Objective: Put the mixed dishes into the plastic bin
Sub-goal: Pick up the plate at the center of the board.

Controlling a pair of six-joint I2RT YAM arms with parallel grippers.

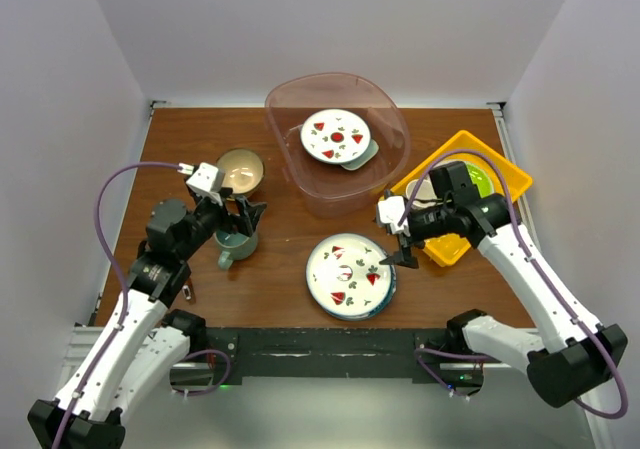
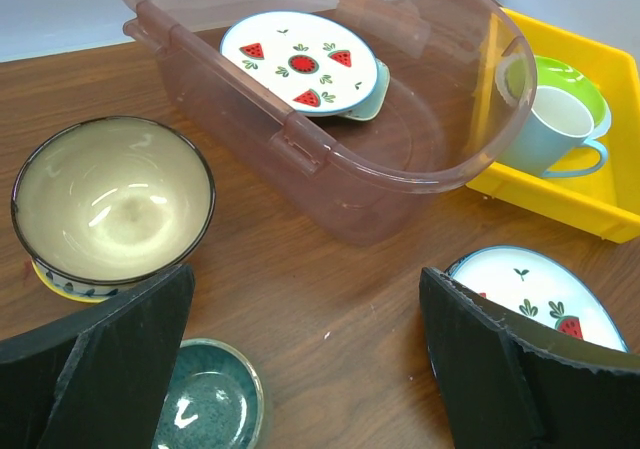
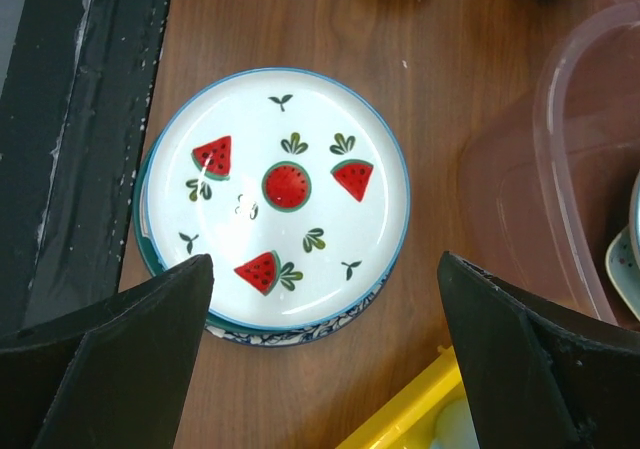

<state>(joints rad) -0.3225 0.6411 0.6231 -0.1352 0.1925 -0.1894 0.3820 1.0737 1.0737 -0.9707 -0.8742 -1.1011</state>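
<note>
The plastic bin (image 1: 285, 174) (image 2: 330, 184) stands at the back centre. A watermelon-patterned plate (image 1: 335, 135) (image 2: 300, 61) lies in it on a pale mint tray (image 2: 367, 104). On the table in front, a second watermelon plate (image 1: 347, 274) (image 3: 280, 194) tops a stack that includes a blue floral plate (image 3: 300, 334). A tan bowl (image 1: 240, 170) (image 2: 112, 199) and a teal mug (image 1: 236, 244) (image 2: 205, 404) stand at the left. My left gripper (image 1: 245, 217) (image 2: 305, 274) hovers open by the mug, holding nothing. My right gripper (image 1: 398, 237) (image 3: 325, 259) is open over the stack's right edge.
A yellow tray (image 1: 510, 174) (image 2: 560, 209) sits at the right, holding a lime-green plate (image 1: 480, 179) and a pale blue mug (image 2: 555, 124). It lies close behind my right gripper. White walls surround the wooden table.
</note>
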